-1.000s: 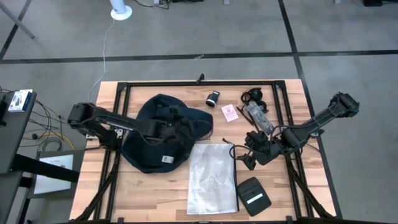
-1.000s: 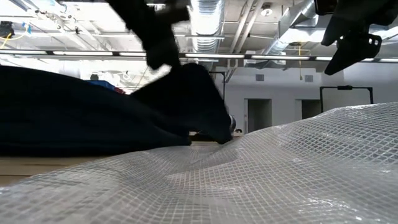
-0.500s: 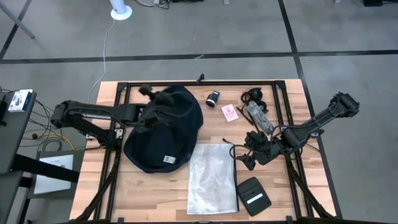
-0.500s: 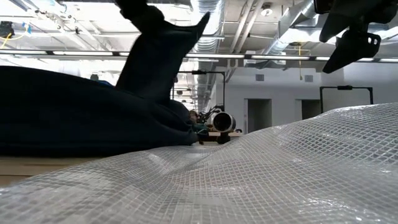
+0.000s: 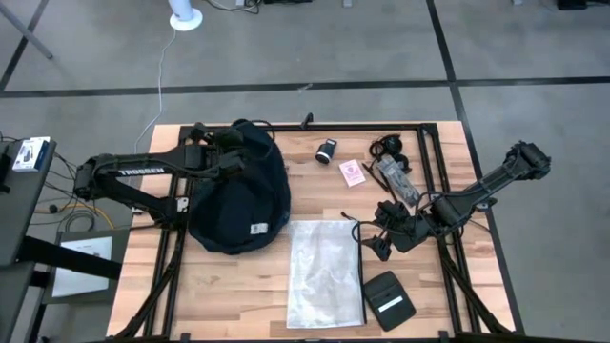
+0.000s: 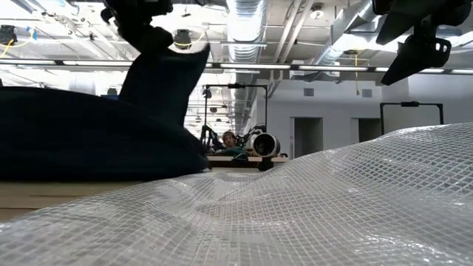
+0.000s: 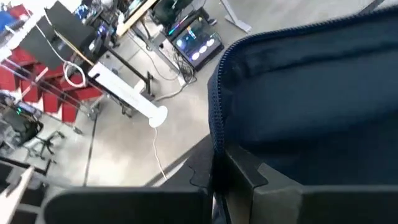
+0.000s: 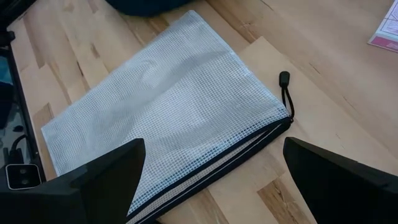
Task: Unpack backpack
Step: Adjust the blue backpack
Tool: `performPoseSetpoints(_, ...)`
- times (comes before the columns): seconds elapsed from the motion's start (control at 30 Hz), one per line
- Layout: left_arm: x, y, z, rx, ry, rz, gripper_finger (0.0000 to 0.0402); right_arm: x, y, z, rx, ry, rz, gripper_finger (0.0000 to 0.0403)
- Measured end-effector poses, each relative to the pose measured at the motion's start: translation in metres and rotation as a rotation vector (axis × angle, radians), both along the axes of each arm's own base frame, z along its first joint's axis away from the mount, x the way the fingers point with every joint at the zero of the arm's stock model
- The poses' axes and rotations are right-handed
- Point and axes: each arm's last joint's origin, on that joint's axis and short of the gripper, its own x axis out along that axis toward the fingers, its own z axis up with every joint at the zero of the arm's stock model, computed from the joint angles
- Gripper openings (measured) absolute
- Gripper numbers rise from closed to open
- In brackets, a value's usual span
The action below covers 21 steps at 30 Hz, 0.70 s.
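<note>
Two arms in frame. Left pincer (image 5: 232, 160) is pinching the backpack (image 5: 238, 205) fabric at the bag's 12 o'clock edge, lifting a flap there; the low view shows that flap raised. Backpack sits on the surface (image 5: 238, 286) toward 9 o'clock, left of the mesh zip pouch (image 5: 322, 272). Right pincer (image 5: 381, 238) hovers at 3 o'clock, fingers spread wide, just off the pouch's zipper corner, gripping nothing.

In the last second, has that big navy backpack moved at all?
Yes. The left gripper has dragged the backpack left, away from the small black cylinder, which stayed put.
</note>
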Motion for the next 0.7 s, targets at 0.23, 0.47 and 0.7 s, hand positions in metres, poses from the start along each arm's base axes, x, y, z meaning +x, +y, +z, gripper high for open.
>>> performPoseSetpoints(0.23, 0.001, 0.009, -0.007, -0.19, -0.018, -0.032, 0.0092, 0.001, 0.0, 0.0, 0.004, -0.007, 0.0, 0.0372)
performPoseSetpoints(0.47, 0.001, 0.01, -0.009, -0.201, -0.021, -0.015, 0.0183, 0.002, 0.001, 0.002, 0.015, -0.025, -0.002, 0.0372)
performPoseSetpoints(0.7, 0.001, 0.008, -0.011, -0.267, -0.024, -0.052, 0.0256, 0.002, 0.001, 0.002, 0.017, -0.029, -0.001, 0.0372)
